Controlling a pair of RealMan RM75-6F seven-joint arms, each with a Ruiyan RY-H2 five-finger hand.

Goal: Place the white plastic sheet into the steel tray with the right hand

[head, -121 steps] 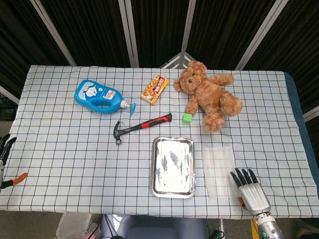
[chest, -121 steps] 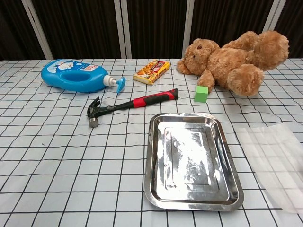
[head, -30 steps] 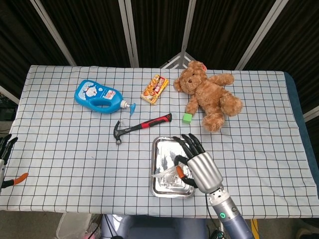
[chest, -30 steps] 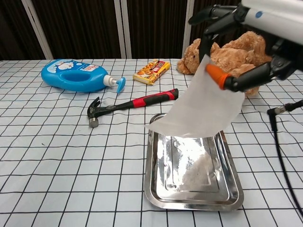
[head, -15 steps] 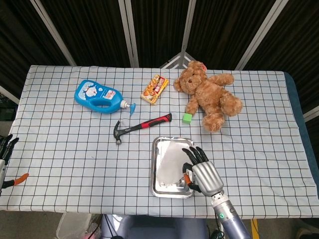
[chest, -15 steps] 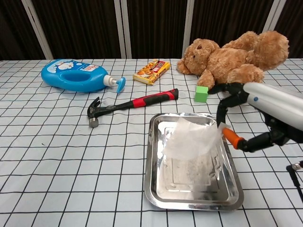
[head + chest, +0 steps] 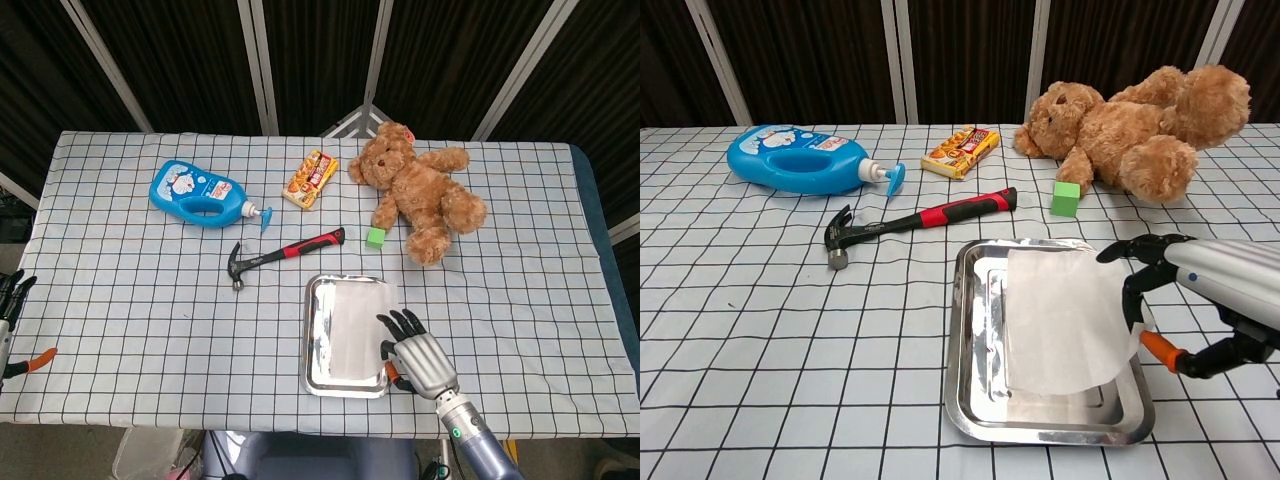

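The white plastic sheet [image 7: 355, 325] hangs over the steel tray [image 7: 309, 340] near the table's front edge. In the chest view the sheet [image 7: 1060, 320] covers the right part of the tray [image 7: 955, 340] and overlaps its right rim. My right hand [image 7: 418, 358] hovers at the tray's right front corner, thumb and index finger pinching the sheet. From the chest its fingers [image 7: 1137, 256] arch over the sheet's right edge, and the orange-tipped thumb [image 7: 1160, 350] presses against it. My left hand [image 7: 10, 300] shows only at the far left edge, off the table, holding nothing.
A hammer [image 7: 285, 253] lies just behind the tray. A green cube [image 7: 375, 237] and a teddy bear [image 7: 420, 195] are behind it to the right. Further back sit a blue bottle [image 7: 200, 194] and a snack pack [image 7: 310, 179].
The right hand carried the sheet from the table onto the tray, lowered it, and is still at the sheet's right edge. The sheet is still held up at its right edge.
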